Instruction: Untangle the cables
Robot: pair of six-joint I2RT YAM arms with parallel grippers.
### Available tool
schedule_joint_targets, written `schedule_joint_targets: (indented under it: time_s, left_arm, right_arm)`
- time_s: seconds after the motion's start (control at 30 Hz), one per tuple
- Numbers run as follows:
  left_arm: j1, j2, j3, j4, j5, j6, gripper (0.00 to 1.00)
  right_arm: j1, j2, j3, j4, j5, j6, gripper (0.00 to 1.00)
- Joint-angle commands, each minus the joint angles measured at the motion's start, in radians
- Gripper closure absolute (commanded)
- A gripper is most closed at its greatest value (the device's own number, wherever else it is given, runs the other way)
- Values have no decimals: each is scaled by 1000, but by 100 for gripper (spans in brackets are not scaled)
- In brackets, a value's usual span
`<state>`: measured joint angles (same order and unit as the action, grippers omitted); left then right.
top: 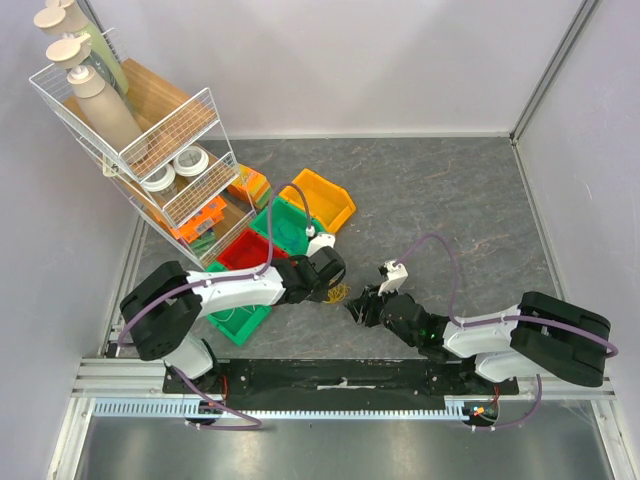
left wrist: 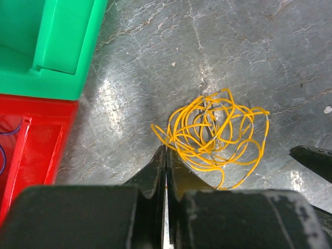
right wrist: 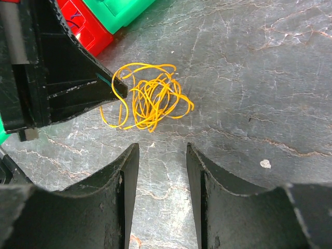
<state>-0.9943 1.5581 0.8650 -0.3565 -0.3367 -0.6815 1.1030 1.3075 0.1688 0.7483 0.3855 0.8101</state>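
Your cables [right wrist: 148, 98] lie in a loose, roundish knot, no clear long axis, just clear of the red bin [right wrist: 85, 26]. Your left gripper [left wrist: 166, 150], on the bin's side, is clenched with its tips at the knot's rim, the nearer one; your right gripper [right wrist: 161, 148] gapes just short of the knot, opposite the bin. Both wrist views show the left tip touching a loop; whether a strand is pinched, you cannot tell.

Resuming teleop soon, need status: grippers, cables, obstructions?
Left gripper shut, tip at tangle edge; strand pinch unclear. Right gripper open, short of it. Cables bunched on table. Nothing between right fingers and tangle.
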Motion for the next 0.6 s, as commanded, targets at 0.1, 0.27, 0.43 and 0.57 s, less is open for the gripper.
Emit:
schedule_joint_targets:
  time_s: [0.1,0.27,0.43,0.57]
  left_arm:
    - [0,-12,20,73,33,65,98]
    - [0,-147,-69,128,99,50,98]
    - [3,-246,-119,139,149,30,98]
    - [2,-270,-130,116,188,7,98]
  right_arm:
    - [-3,1,26,40,27,-9,51]
    - [-6,9,26,57,23,-17,51]
    - [-15,10,23,77,27,-23,45]
    - [-34,41,46,69,32,-17,44]
